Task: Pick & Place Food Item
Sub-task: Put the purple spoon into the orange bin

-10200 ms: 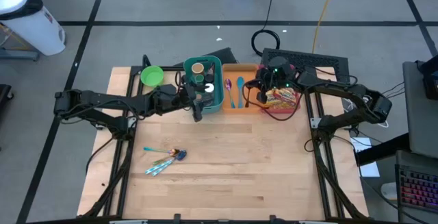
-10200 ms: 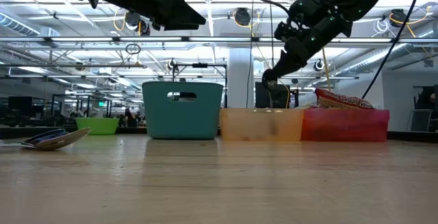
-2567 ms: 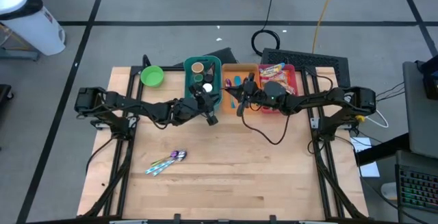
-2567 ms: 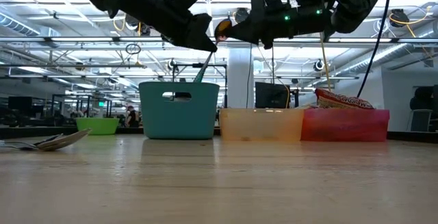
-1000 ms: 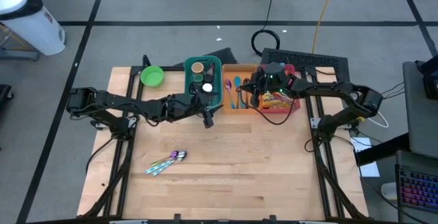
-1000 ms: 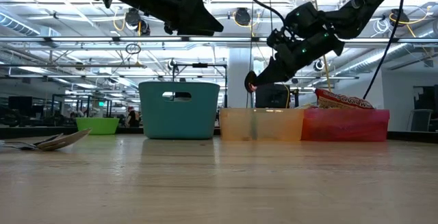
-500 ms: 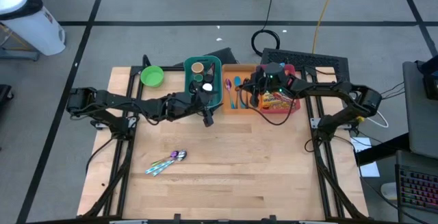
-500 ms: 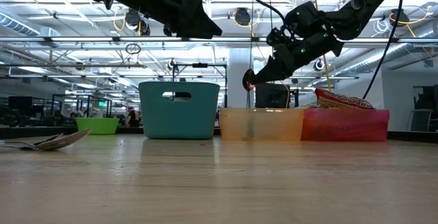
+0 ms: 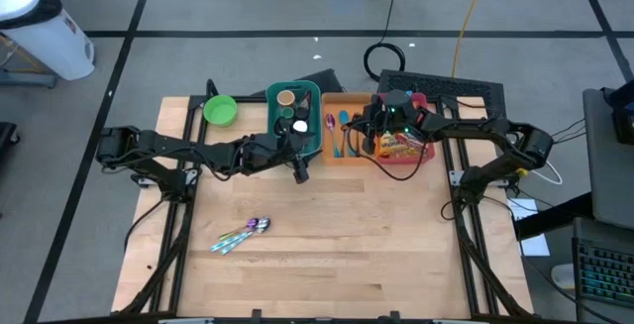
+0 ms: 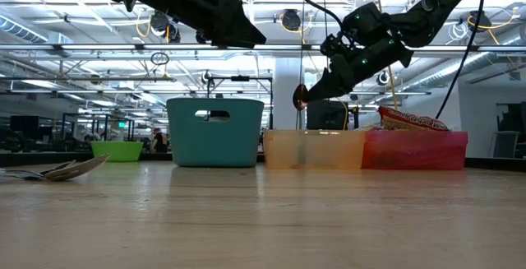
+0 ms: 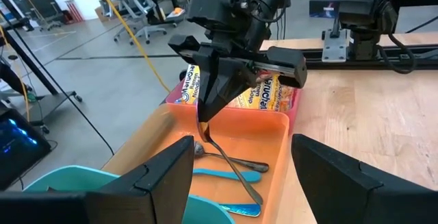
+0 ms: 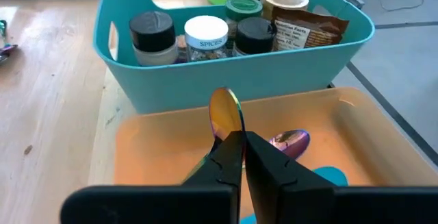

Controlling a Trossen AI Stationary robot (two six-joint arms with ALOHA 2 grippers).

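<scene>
Right claw hanging directly over the orange bin, pinching a spoon by its handle, bowl pointing toward the teal bin on the left. Left claw hovering spread and empty just near of the teal bin.

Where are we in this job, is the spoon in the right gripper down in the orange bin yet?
Not yet. Several spoons already lie in the translucent orange bin. The right gripper is shut on an iridescent metal spoon, held above that bin. The open left gripper waits by the teal basket. A few iridescent utensils are left on the wooden table.
</scene>
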